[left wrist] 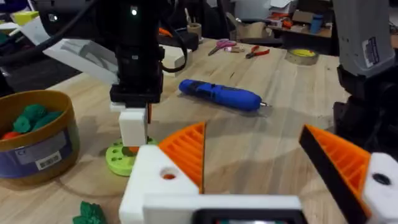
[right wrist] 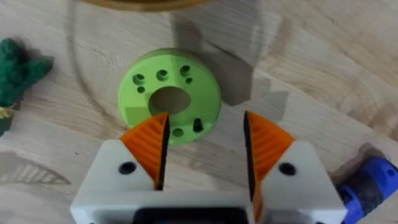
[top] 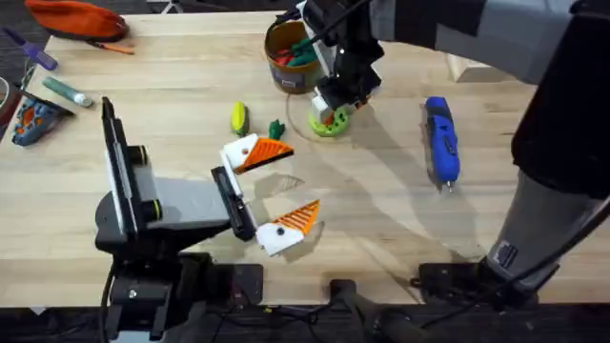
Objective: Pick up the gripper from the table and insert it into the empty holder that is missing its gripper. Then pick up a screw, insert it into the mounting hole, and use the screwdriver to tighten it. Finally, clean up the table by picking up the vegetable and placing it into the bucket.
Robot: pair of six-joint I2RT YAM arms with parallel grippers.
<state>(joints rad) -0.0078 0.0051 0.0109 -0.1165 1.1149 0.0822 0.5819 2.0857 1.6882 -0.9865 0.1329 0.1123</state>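
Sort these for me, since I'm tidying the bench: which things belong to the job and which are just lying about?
Job:
- blue screwdriver
- bucket
- yellow vegetable
- green vegetable
- green disc with holes, under the open right gripper

Lying about:
- orange pouch
- purple pen-like item
- red-handled pliers

Bright, even overhead light casts soft shadows on the table (top: pixel 381 200); the raised right arm looms dark and blurred.
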